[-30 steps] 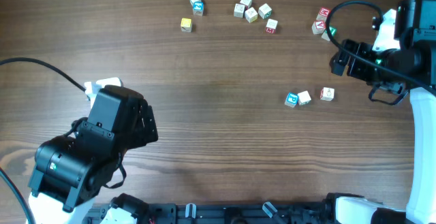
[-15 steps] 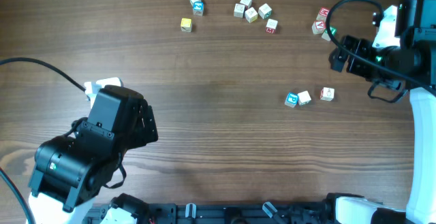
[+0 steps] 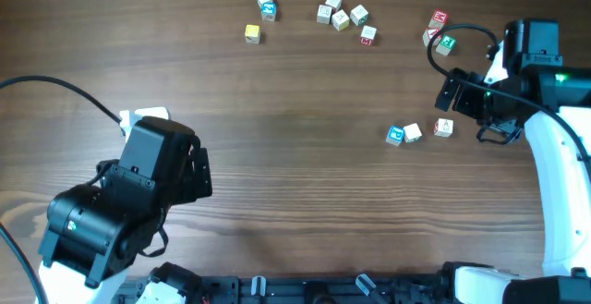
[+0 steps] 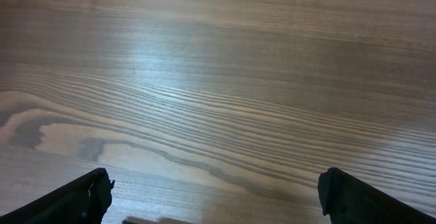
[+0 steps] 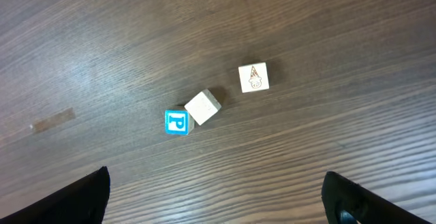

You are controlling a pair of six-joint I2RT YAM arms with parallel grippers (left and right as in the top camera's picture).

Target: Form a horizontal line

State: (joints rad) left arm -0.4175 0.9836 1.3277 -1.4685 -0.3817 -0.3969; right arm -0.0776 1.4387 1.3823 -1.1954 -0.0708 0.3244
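Note:
The horizontal line is a short row right of the table's middle. A blue-faced cube (image 3: 395, 135) touches a pale cream cube (image 3: 413, 132), and a red-marked cube (image 3: 443, 127) lies a small gap to their right. In the right wrist view the blue P cube (image 5: 177, 122) meets the skewed cream cube (image 5: 203, 107) at a corner. The pictured cube (image 5: 253, 77) sits apart from them. My right gripper (image 3: 450, 94) hovers open just above and right of the row, and nothing lies between its fingertips (image 5: 218, 197). My left gripper (image 3: 199, 170) is open over bare wood (image 4: 216, 190), far to the left.
Loose cubes lie along the far edge: a yellow one (image 3: 252, 33), a white and blue pair (image 3: 266, 6), a cluster of several (image 3: 342, 16), and red and green ones (image 3: 438, 29). A strip of tape (image 5: 53, 120) lies on the wood.
My right arm has moved nearer and slightly left toward the short row. The left arm and all cubes stayed put.

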